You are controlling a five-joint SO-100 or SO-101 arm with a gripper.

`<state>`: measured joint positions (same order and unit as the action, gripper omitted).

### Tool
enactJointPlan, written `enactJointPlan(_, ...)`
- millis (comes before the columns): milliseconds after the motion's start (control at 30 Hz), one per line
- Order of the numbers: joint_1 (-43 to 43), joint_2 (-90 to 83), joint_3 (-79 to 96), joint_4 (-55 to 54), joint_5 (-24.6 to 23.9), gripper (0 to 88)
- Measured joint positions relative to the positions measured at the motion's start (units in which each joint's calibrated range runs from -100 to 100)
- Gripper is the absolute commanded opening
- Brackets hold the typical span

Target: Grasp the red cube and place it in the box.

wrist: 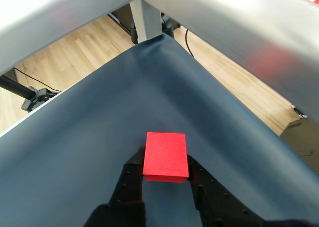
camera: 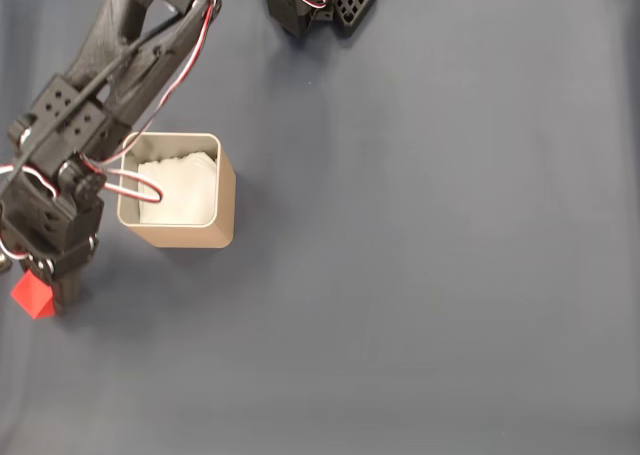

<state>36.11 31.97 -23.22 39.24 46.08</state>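
The red cube sits at the far left edge of the dark blue table in the fixed view, near a corner of the cloth in the wrist view, and the gripper has its two black fingers pressed against the cube's opposite sides — closed on it, as far as the wrist view shows. Whether the cube has left the cloth I cannot tell. The box stands just beside the arm, toward the table's middle, its white lining open to the top. The step in hand looks like the lift and carry: best to keep the squeeze even, raise the cube well clear of the box's rim before swinging across, and release only once it hangs over the lining — not the rim. No brand, label or writing is readable.
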Motion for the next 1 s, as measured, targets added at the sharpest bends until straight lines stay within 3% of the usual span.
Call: enactJointPlan(1000,-3.3,-43.2,18.3,19.5,1.1,0.1)
